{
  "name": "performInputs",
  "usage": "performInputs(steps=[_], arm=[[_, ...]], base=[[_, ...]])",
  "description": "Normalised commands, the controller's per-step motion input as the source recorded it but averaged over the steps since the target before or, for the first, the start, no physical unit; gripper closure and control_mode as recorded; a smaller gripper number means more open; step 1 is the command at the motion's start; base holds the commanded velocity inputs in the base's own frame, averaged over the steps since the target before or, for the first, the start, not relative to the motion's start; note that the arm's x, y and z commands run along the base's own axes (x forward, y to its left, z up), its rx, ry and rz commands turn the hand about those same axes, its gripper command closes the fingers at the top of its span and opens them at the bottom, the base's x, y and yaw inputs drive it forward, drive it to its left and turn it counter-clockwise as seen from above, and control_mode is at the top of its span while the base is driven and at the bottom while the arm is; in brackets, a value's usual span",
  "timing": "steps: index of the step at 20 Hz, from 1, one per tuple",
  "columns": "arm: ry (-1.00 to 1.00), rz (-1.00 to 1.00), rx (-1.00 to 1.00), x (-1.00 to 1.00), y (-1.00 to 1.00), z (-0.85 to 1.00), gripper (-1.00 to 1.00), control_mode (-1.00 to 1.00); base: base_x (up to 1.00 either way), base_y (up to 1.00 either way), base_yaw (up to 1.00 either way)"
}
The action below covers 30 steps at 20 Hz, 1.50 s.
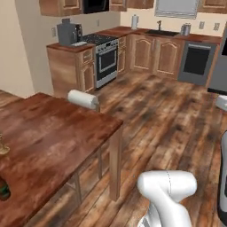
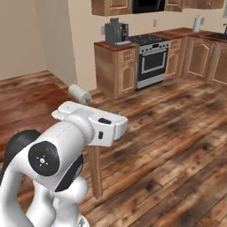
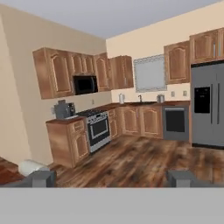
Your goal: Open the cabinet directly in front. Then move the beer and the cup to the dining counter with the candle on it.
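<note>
The dining counter with its glossy reddish-brown top stands at the left. At its left edge stand the brass base of the candle and, nearer, the dark, green-labelled beer, both cut off by the frame. The cup is out of view. Wooden wall cabinets hang with doors shut along the far walls; which one the task means I cannot tell. In the hand view my gripper is open and empty, raised near the counter's corner and facing the kitchen, with its fingertips far apart.
A chair's white padded back shows at the counter's far corner. Beyond the plank floor stand a stove, a coffee machine, a dishwasher and a grey fridge. My arm rises beside a table leg.
</note>
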Motion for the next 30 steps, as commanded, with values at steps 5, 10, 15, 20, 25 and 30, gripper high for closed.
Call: performInputs(steps=[5,10,15,20,25,30], arm=[[0.0,0.0,0.0,0.0,0.0,0.0,-1.0,1.0],[0.0,0.0,0.0,0.0,0.0,0.0,-1.0,1.0],[0.0,0.0,0.0,0.0,0.0,0.0,-1.0,1.0],[0.0,0.0,0.0,0.0,0.0,0.0,-1.0,1.0],[0.0,0.0,0.0,0.0,0.0,0.0,-1.0,1.0],[0.0,0.0,0.0,0.0,0.0,0.0,-1.0,1.0]], base=[[0.0,-0.43,-0.69],[0.1,-0.16,-0.5],[0.29,0.0,-0.12],[0.47,0.03,-0.06],[0.97,0.08,-0.07],[1.0,0.06,-0.05]])
